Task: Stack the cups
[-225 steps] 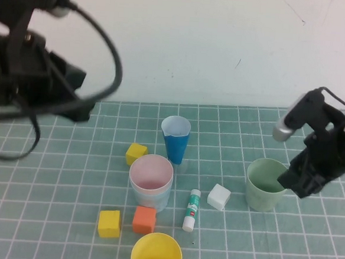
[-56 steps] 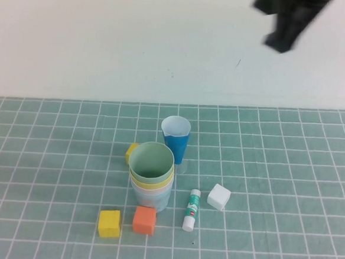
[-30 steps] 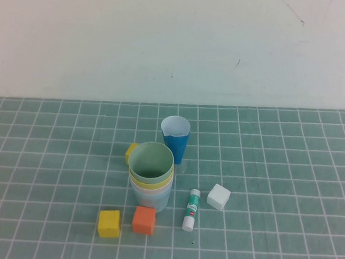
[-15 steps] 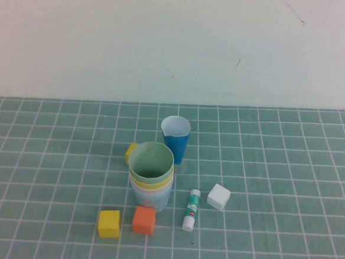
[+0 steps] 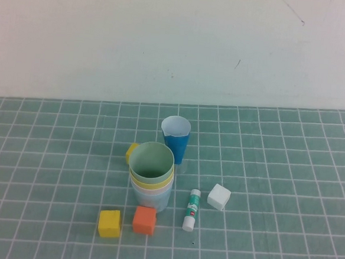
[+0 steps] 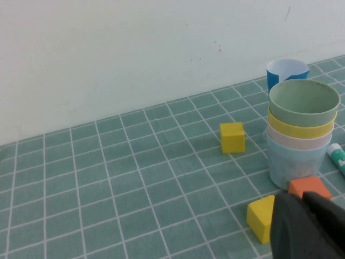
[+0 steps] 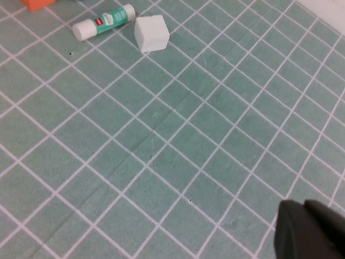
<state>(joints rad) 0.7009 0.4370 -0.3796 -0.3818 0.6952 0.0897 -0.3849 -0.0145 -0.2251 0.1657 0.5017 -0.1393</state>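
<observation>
Stacking looks finished: all four cups nested, both arms clear.

The cups (image 5: 151, 176) stand as one stack, green on yellow, pink, blue, mid-mat toward the near edge, dark blue cup (image 5: 175, 139) just behind. Left gripper (image 6: 307, 226) and right gripper (image 7: 310, 231), fingers closed on nothing, sit off the high view; nothing further seems needed.

Neither arm reaches into the high view. The black left gripper (image 6: 310, 226) shows only as a dark bulk at the edge of its own wrist view, jaws closed and holding nothing. The black right gripper (image 7: 311, 231) likewise sits low in its wrist view, closed and empty.
</observation>
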